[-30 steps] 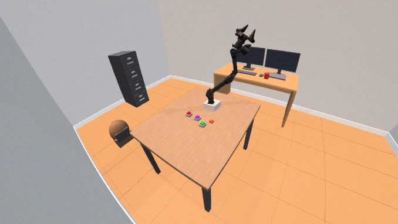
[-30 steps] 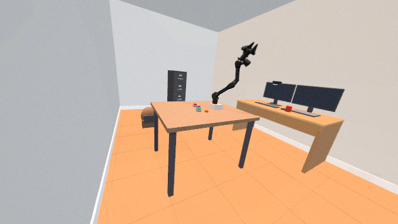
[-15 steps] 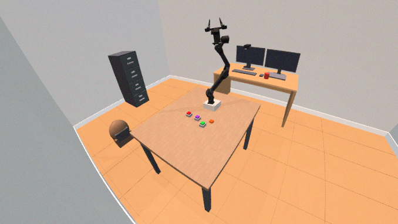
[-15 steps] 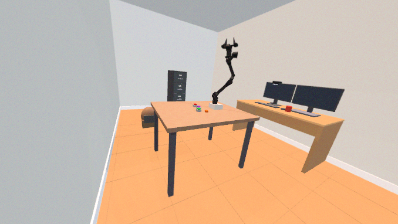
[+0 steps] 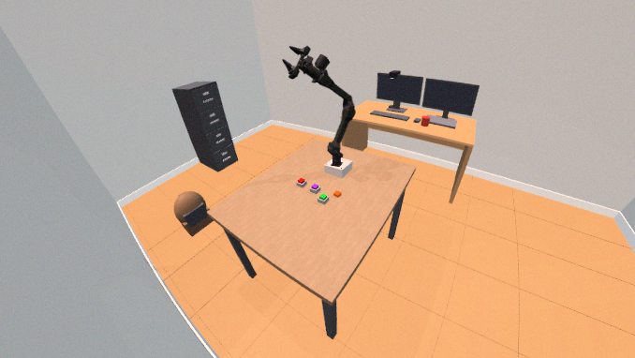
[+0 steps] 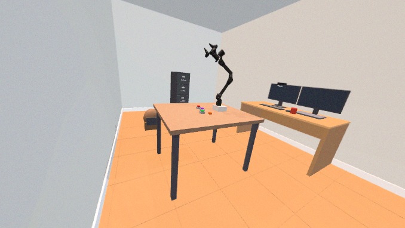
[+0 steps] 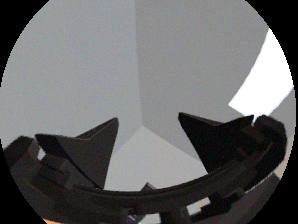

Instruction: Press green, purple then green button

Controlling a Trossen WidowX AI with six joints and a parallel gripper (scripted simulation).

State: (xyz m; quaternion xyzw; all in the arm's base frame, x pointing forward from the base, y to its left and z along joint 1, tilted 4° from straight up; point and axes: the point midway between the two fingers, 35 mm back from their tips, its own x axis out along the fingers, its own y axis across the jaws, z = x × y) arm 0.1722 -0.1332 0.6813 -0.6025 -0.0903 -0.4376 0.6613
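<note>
Reaching high above the worktop (image 5: 300, 244), tool (image 5: 291, 60) spread wide, nothing in its grip.

Arm rises from a white base (image 5: 338, 168) at the far edge of the worktop, bends upward and leans toward the room corner; tool sits well above and well apart from every button. Wrist view: both dark fingertips stand far apart, only grey wall and the corner seam between them. On the worktop, just in front of the base: red button (image 5: 302, 181), purple button (image 5: 315, 187), green button (image 5: 323, 198) nearest the viewer in the top view, small orange block (image 5: 337, 193) just beside the green button. Purple lies between red and green. Filing cabinet (image 5: 206, 124) against the far wall; desk (image 5: 421, 128) with two monitors and a red mug (image 5: 425, 121) off to the side.
</note>
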